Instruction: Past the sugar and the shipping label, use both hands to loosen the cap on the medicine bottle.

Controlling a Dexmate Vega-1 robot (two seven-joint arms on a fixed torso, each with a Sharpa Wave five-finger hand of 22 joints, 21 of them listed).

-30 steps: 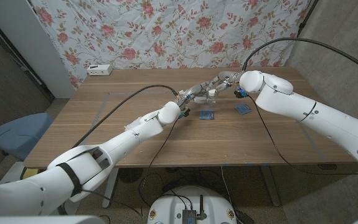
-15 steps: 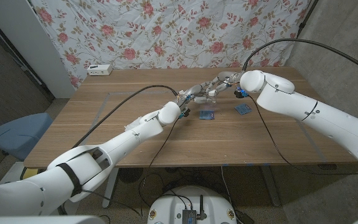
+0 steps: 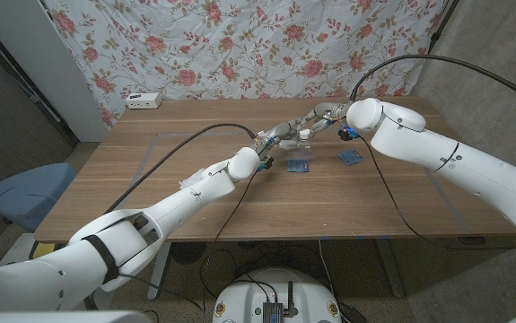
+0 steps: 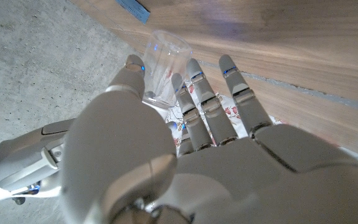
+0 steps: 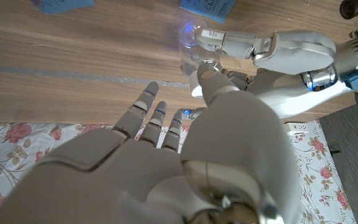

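The medicine bottle (image 3: pixel 304 135) is small and clear and is held up over the table's far middle, between my two hands. My left hand (image 3: pixel 278 136) holds it from the left. In the left wrist view the bottle (image 4: pixel 165 62) sits between that hand's thumb and fingers (image 4: pixel 194 78). My right hand (image 3: pixel 323 116) comes in from the right. In the right wrist view its thumb (image 5: pixel 208 76) lies against the bottle (image 5: pixel 193 48), and its fingers curl by the white cap end. The left hand's fingers (image 5: pixel 228 42) also press the bottle there.
Two blue packets (image 3: pixel 298 165) (image 3: pixel 351 157) lie flat on the wood just in front of the hands. A white power strip (image 3: pixel 144 100) sits at the table's far left edge. A blue chair (image 3: pixel 24 193) stands off the left side. A floral cloth hangs behind.
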